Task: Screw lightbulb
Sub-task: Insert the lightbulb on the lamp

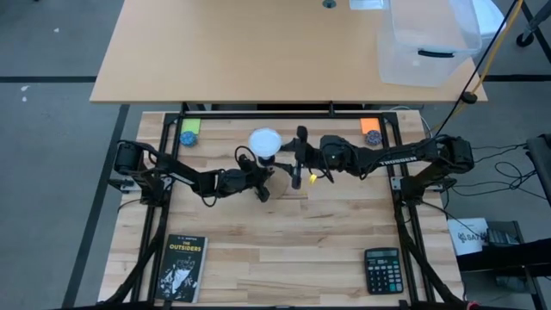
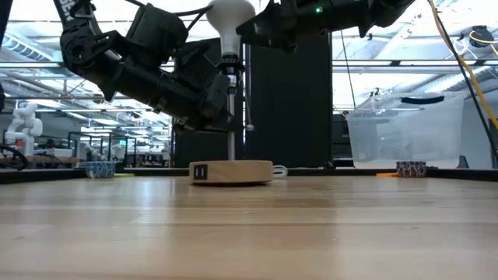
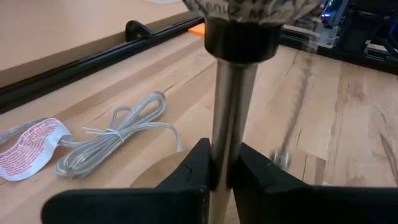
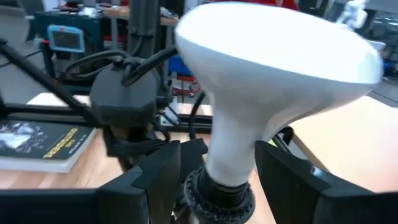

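The white lightbulb (image 4: 280, 62) stands upright with its ribbed base in the black socket (image 4: 217, 196) on top of a lamp stand: a metal rod (image 2: 233, 124) rising from a round wooden base (image 2: 231, 172). My left gripper (image 3: 224, 165) is shut on the rod below the socket. My right gripper (image 4: 219, 165) is open at the bulb's height, level, one finger on each side of the bulb's narrow neck (image 4: 233, 149). A gap shows beside one finger. In the high view the bulb (image 1: 264, 142) lies between the two arms. My left gripper pinches the lamp stand's metal rod (image 3: 225, 137) between its two fingers, some way below the black socket (image 3: 242, 37). The fingers come level from the table's left side and lie across the rod. The stand is upright, with its wooden base (image 2: 231, 172) flat on the table.
A coiled grey cord with a paper tag (image 3: 118, 134) lies on the table behind the lamp. A book (image 1: 181, 267) lies near left and a calculator (image 1: 381, 269) near right. Small bowls (image 1: 189, 136) (image 1: 372, 136) sit at the far corners. A clear plastic bin (image 1: 428, 43) stands on the far table.
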You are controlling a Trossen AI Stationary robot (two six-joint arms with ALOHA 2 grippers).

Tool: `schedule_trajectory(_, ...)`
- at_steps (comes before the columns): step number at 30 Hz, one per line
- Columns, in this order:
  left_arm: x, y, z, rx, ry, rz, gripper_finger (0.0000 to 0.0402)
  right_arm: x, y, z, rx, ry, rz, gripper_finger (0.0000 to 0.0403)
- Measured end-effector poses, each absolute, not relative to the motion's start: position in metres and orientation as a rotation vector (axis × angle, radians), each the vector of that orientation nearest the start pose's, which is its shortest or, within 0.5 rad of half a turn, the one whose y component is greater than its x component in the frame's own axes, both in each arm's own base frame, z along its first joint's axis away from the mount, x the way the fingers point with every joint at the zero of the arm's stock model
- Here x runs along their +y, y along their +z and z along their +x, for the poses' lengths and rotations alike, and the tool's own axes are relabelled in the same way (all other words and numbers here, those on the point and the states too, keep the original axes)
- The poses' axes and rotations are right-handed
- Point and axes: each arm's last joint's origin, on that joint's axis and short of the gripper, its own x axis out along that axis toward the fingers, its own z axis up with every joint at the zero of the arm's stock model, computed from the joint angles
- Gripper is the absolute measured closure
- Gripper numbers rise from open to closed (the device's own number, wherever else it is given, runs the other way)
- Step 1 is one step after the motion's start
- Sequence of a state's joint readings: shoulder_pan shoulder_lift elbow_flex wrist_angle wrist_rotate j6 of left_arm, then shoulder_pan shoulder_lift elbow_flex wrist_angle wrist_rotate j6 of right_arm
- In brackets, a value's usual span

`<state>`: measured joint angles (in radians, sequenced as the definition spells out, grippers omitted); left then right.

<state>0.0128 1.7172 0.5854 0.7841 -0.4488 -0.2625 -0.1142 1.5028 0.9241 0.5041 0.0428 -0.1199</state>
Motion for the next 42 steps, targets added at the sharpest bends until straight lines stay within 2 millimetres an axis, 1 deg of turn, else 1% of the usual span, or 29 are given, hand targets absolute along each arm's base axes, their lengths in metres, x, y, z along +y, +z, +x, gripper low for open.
schedule_trajectory(3, 0.016, 0.136, 0.305, 0.280, 0.497, -0.188, 0.0363, -0.042, 0.273, 0.336, 0.087, -0.182, -0.097, 0.0203)
schedule_trajectory(7, 0.017, 0.136, 0.305, 0.278, 0.500, -0.194, 0.0363, -0.042, 0.262, 0.343, 0.093, -0.191, -0.081, 0.0203)
schedule_trajectory(11, 0.017, 0.136, 0.305, 0.280, 0.500, -0.194, 0.0363, -0.043, 0.256, 0.351, 0.049, -0.196, -0.063, 0.0203)
schedule_trajectory(14, 0.017, 0.136, 0.305, 0.280, 0.500, -0.196, 0.0363, -0.044, 0.256, 0.354, -0.001, -0.202, -0.063, 0.0206)
schedule_trajectory(20, 0.018, 0.136, 0.305, 0.278, 0.503, -0.201, 0.0363, -0.045, 0.254, 0.357, -0.041, -0.260, -0.030, 0.0234)
schedule_trajectory(25, 0.019, 0.136, 0.305, 0.276, 0.510, -0.206, 0.0363, -0.038, 0.250, 0.360, -0.058, -0.297, -0.018, 0.0255)
schedule_trajectory(31, 0.019, 0.136, 0.304, 0.273, 0.529, -0.211, 0.0363, -0.029, 0.249, 0.362, -0.066, -0.381, -0.020, 0.0253)
schedule_trajectory(36, 0.020, 0.136, 0.304, 0.274, 0.536, -0.209, 0.0363, -0.021, 0.249, 0.362, -0.065, -0.409, -0.023, 0.0253)
schedule_trajectory(42, 0.020, 0.136, 0.304, 0.275, 0.536, -0.208, 0.0363, -0.015, 0.249, 0.362, -0.055, -0.410, -0.094, 0.0230)
